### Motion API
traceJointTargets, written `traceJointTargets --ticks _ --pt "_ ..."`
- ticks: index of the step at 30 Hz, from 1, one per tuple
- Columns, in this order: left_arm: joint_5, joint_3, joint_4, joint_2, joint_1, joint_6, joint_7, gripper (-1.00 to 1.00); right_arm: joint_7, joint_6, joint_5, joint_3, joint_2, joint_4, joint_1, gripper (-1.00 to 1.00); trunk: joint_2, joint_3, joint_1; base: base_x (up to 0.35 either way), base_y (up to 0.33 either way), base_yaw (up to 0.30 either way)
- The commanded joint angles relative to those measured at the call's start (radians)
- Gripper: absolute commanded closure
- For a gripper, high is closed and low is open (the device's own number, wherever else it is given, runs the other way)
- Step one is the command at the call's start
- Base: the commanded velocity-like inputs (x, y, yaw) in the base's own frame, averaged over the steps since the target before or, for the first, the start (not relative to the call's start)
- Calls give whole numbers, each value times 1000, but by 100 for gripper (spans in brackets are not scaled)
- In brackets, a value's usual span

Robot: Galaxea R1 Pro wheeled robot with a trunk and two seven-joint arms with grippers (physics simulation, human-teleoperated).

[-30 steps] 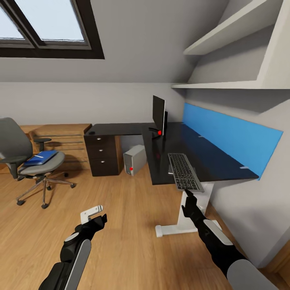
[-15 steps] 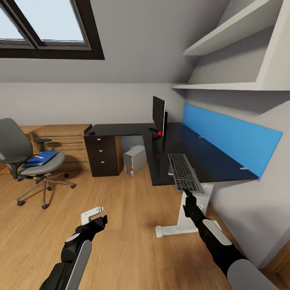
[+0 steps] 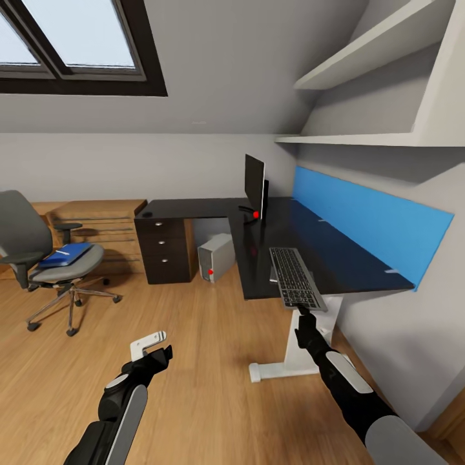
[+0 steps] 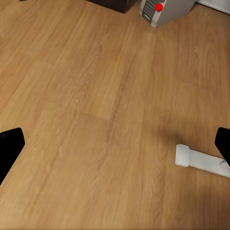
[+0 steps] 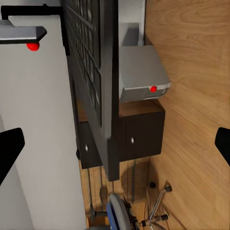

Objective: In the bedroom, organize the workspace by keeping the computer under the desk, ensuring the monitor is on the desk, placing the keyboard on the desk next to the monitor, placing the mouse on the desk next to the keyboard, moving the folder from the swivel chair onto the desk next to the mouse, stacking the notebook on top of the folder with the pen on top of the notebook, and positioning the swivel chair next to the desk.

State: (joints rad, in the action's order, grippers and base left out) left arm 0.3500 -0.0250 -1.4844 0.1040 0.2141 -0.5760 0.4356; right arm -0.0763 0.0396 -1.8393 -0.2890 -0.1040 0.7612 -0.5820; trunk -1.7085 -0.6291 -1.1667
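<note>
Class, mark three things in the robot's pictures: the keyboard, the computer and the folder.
keyboard (image 3: 295, 278): head view, middle of the key field.
computer (image 3: 215, 256): head view, its pale side panel under the desk.
folder (image 3: 64, 253): head view, the blue cover, lying on the swivel chair seat.

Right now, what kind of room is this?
Looks like an attic home office or study: a sloped ceiling with a skylight, an L-shaped desk carrying a monitor and keyboard, and a swivel chair on the wood floor.
</note>
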Motion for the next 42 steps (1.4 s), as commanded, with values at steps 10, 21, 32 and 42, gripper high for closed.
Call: traceJointTargets --ticks 10,21,32,42 --pt "11 -1 -1 0 1 -2 10 -100 9 5 -9 -4 -3 0 -1 -100 0 -1 0 132 -34 0" --pt "11 -1 0 0 1 -1 9 -100 29 5 -9 -1 -11 -2 -1 -100 0 -1 0 37 -30 0" --pt "11 -1 0 0 1 -2 9 -100 32 5 -8 15 -14 -5 -1 -100 0 -1 0 50 -48 0" --pt "11 -1 0 0 1 -1 9 -100 45 5 -8 16 -14 -8 -2 -100 0 -1 0 53 4 0"
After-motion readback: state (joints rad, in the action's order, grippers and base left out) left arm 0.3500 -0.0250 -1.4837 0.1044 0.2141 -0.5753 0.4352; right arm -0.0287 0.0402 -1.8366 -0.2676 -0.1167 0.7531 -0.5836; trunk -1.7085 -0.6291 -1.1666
